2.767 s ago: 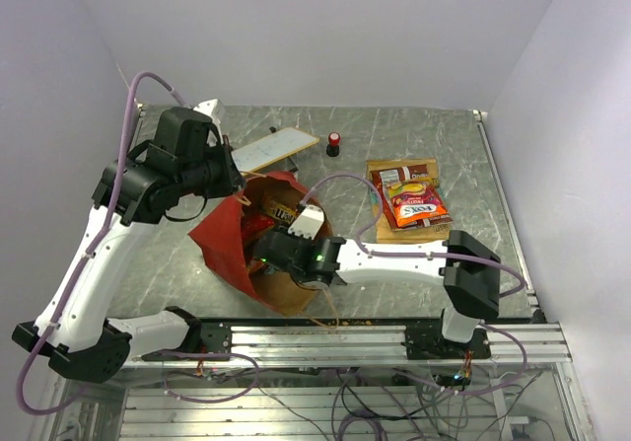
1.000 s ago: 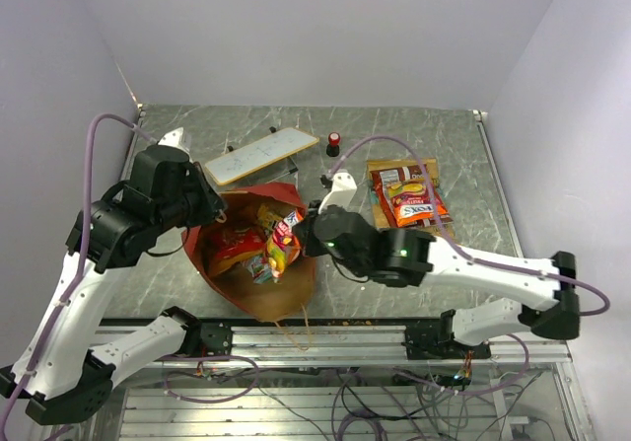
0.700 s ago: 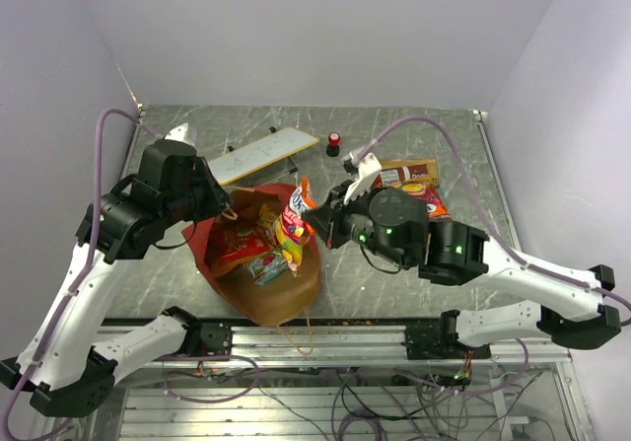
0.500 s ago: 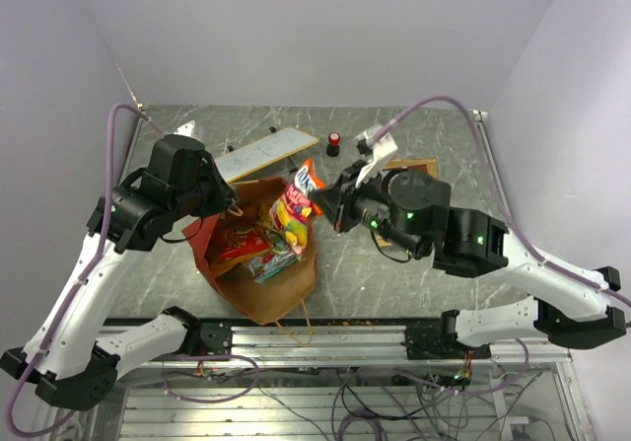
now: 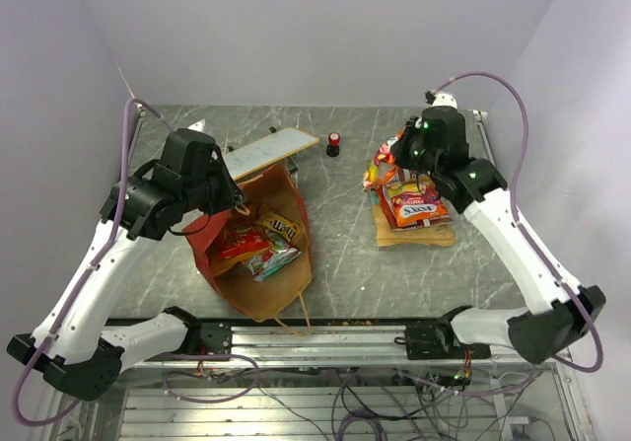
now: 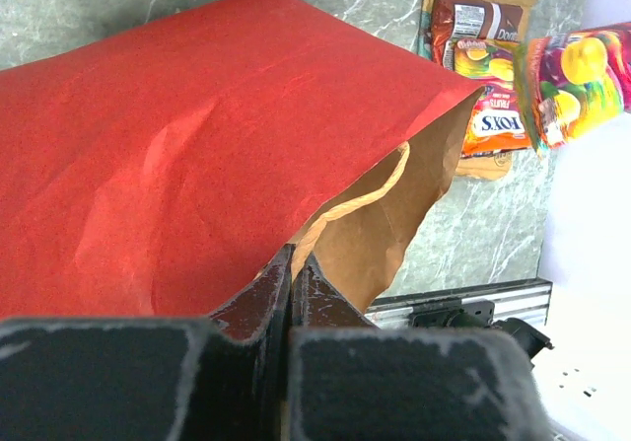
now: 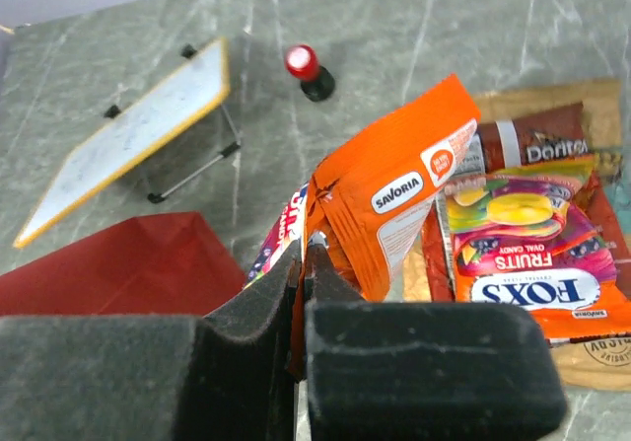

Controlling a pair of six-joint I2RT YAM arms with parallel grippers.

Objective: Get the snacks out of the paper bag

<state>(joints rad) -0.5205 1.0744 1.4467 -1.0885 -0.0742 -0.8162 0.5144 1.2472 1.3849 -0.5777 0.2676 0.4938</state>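
The paper bag, red outside and kraft inside, lies open on the table's left side. Several snacks lie inside it. My left gripper is shut on the bag's tan handle; in the left wrist view its tips pinch the handle in front of the red paper. My right gripper is shut on an orange and multicolour packet, held above the table next to a pile of snacks. The right wrist view shows the gripper, the held packet and the pile.
A flat white board on a wire stand sits behind the bag. A small red-and-black cylinder stands at the back middle. The pile rests on a brown sheet. A metal rail runs along the table's near edge.
My right gripper has lifted the orange packet out of the bag and carried it right and back, over to the pile. My left gripper has stayed shut on the bag's handle.
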